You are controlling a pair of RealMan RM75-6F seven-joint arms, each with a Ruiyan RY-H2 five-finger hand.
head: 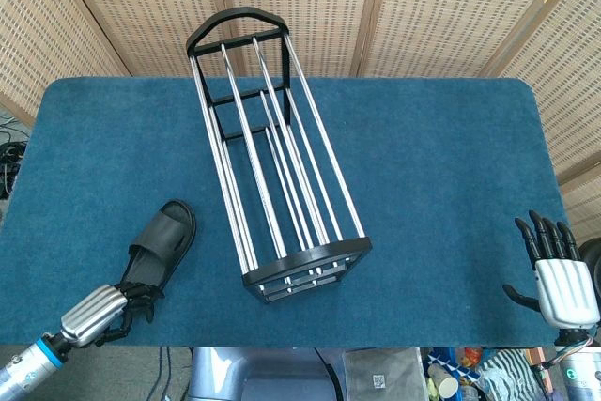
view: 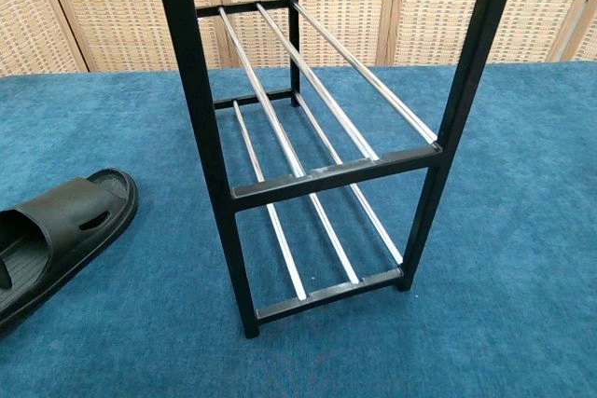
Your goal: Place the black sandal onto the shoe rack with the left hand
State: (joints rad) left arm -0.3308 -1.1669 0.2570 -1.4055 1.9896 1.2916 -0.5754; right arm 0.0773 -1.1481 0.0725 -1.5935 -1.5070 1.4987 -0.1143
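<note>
The black sandal (head: 164, 234) lies flat on the blue table left of the shoe rack (head: 272, 147), toe pointing away from me. My left hand (head: 101, 310) sits at the table's front left edge with its dark fingers (head: 134, 290) reaching over the sandal's heel and hiding it. In the chest view the sandal (view: 58, 228) is at the left edge, and one fingertip (view: 4, 269) rests on its footbed. The sandal is not lifted. The rack (view: 317, 174) stands upright with three tiers of metal bars, all bare. My right hand (head: 562, 281) hangs at the front right edge, fingers spread.
The blue felt table (head: 441, 166) ends at a front edge close under both hands. A woven screen (head: 423, 7) stands behind the table. Boxes and clutter (head: 451, 377) lie on the floor below the front edge.
</note>
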